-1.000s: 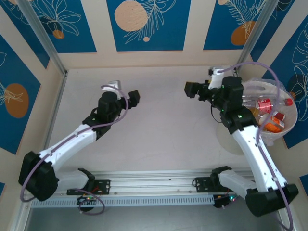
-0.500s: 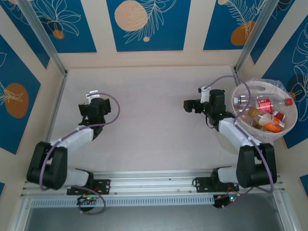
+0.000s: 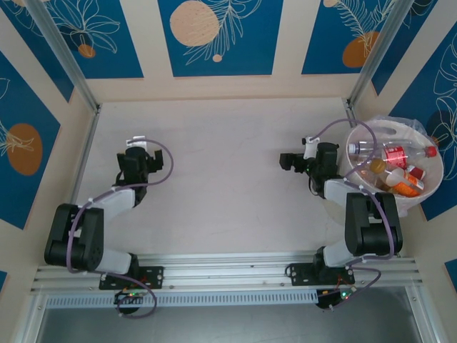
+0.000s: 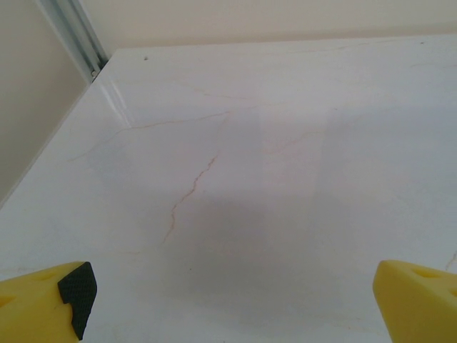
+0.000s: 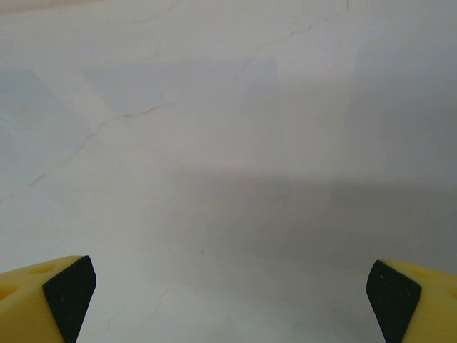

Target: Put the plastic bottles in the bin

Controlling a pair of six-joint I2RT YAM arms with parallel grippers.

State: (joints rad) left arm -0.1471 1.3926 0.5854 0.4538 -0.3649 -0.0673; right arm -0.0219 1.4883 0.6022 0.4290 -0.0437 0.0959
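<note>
Several plastic bottles (image 3: 393, 153) with red and orange caps and labels lie piled in the bin (image 3: 384, 127), a round pale tub lined with a clear bag at the table's right edge. My right gripper (image 3: 287, 161) is just left of the bin, pointing left over bare table; its yellow fingers (image 5: 43, 300) are spread wide, so the right gripper (image 5: 228, 304) is open and holds nothing. My left gripper (image 3: 139, 157) sits near the table's left side, the arm folded back. The left gripper (image 4: 228, 307) is open too, with only marble tabletop between its fingers (image 4: 418, 304).
A metal rail (image 4: 75, 36) runs along the table's left edge toward the back corner. Low beige walls (image 3: 214, 86) with blue panels close in the table (image 3: 221, 186). The mounting rail (image 3: 228, 275) crosses the near edge.
Both arms have folded back toward their bases. The left gripper has moved left and nearer; the right arm has dropped from beside the bin, its gripper staying left of the bin.
</note>
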